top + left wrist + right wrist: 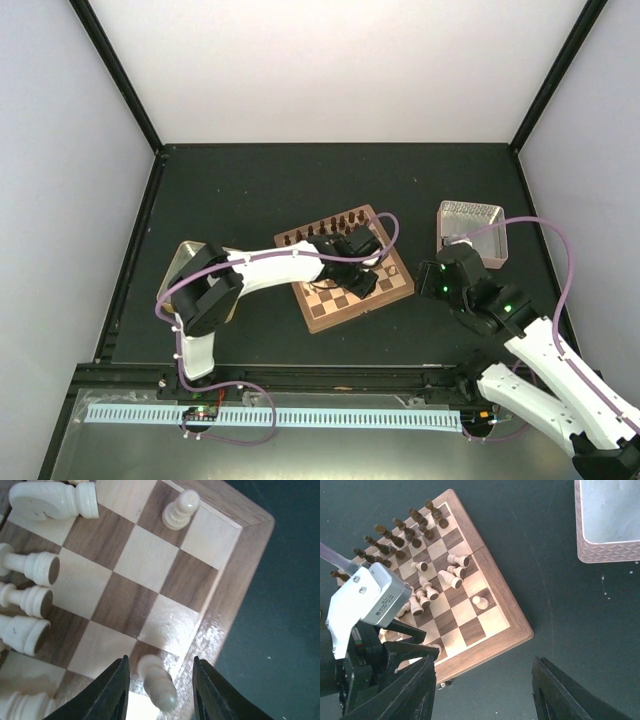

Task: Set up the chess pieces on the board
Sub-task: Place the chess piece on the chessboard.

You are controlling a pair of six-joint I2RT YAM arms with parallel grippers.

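The board (pixel 335 305) lies at the table's middle, dark brown chessmen (pixel 325 228) in rows along its far edge. In the left wrist view my left gripper (pixel 160 661) is open, its fingers either side of an upright cream pawn (pixel 157 682) on a dark square by the board's border (pixel 235 580), with gaps both sides. Another cream pawn (pixel 180 510) stands near the corner. A cream knight (pixel 47 500) and several cream pieces (pixel 30 567) lie on their sides. My right gripper (pixel 482 680) is open and empty over bare table, right of the board (pixel 487 647).
A metal tray (pixel 472 232) stands right of the board, also in the right wrist view (pixel 607 555). A second tray (pixel 185 262) sits left, partly under the left arm. The left arm's wrist housing (pixel 370 600) covers part of the board.
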